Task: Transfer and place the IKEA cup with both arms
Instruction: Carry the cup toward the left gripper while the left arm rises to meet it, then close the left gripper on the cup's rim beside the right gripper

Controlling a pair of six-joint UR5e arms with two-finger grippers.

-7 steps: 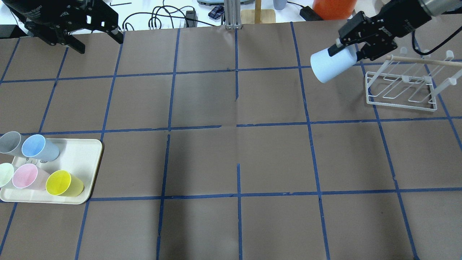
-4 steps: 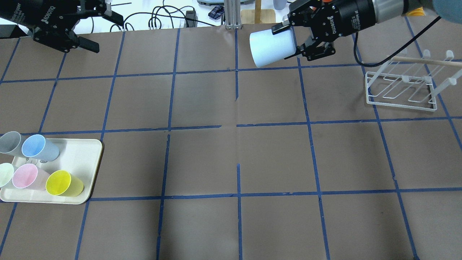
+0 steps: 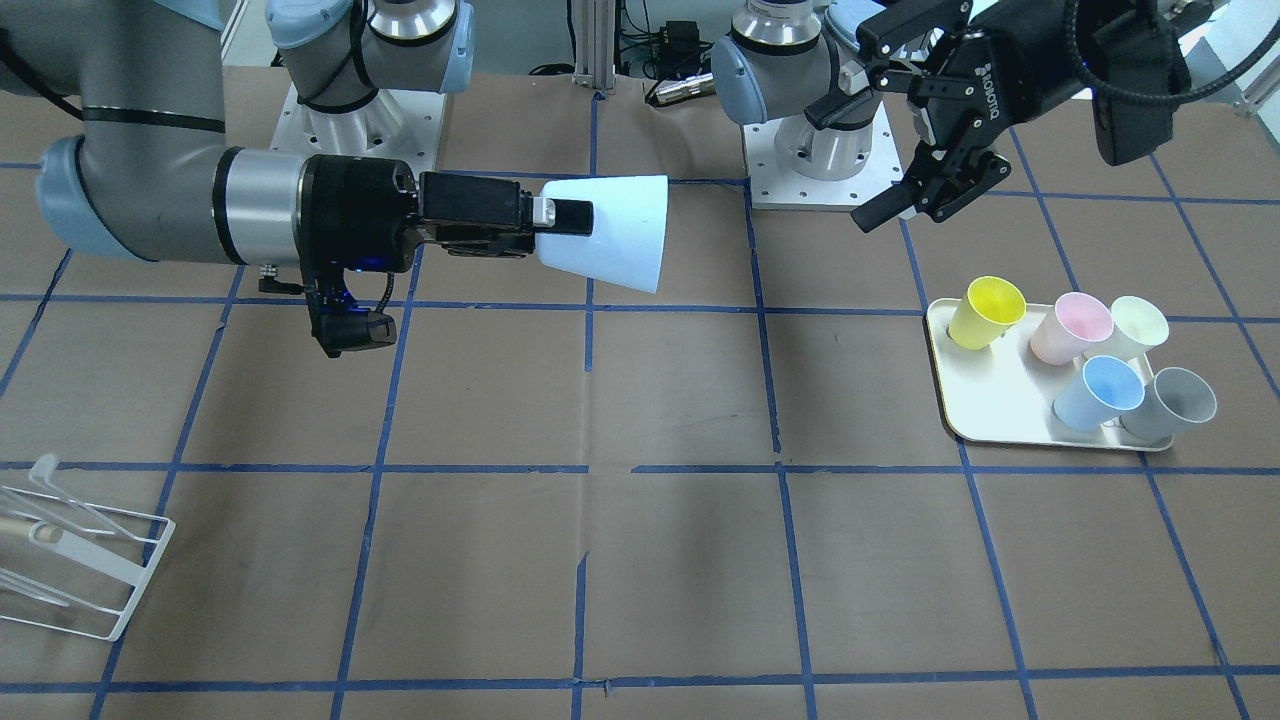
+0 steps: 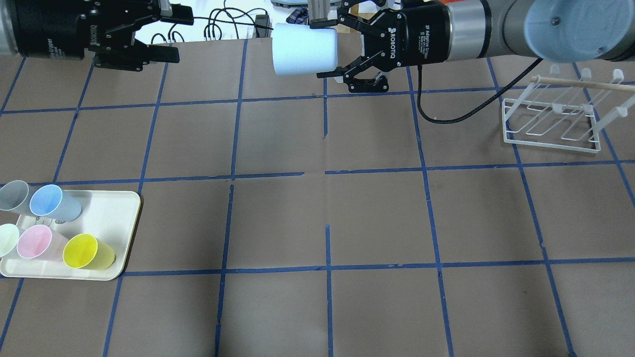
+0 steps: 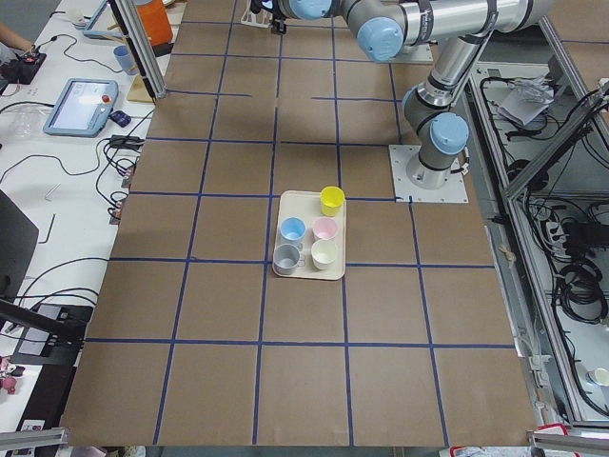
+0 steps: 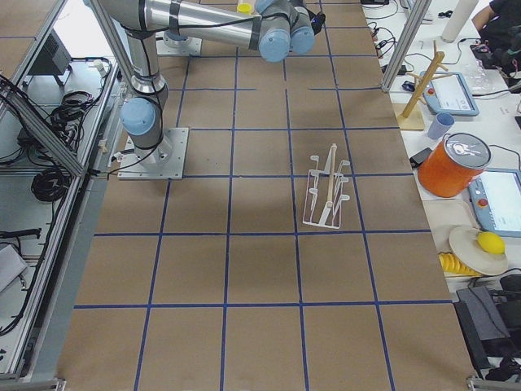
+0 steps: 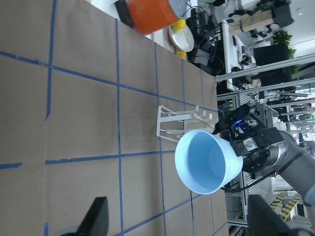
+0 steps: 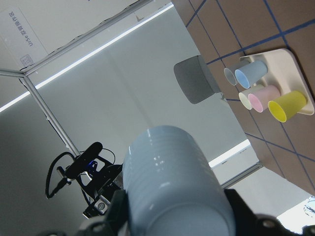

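Note:
The IKEA cup (image 4: 303, 49), a pale blue tumbler, lies horizontal in the air over the table's far middle. My right gripper (image 4: 325, 48) is shut on its base end, with the mouth pointing toward my left arm. It also shows in the front view (image 3: 612, 232) with the right gripper (image 3: 565, 222) around it. My left gripper (image 4: 183, 33) is open and empty, facing the cup's mouth with a clear gap between them. It shows in the front view (image 3: 835, 170) too. The left wrist view looks into the cup's mouth (image 7: 209, 161). The right wrist view shows the cup's side (image 8: 172, 182).
A cream tray (image 4: 116, 208) at the near left holds a second pale blue cup (image 4: 52, 203), a grey cup (image 4: 14, 195), a yellow cup (image 4: 87, 251), a pink cup (image 4: 37, 241) and a pale green one (image 4: 6, 239). A white wire rack (image 4: 550, 119) stands at the far right.
My right arm has swung left with the cup, from beside the rack to the table's far middle. My left gripper has turned and moved right toward it, still open.

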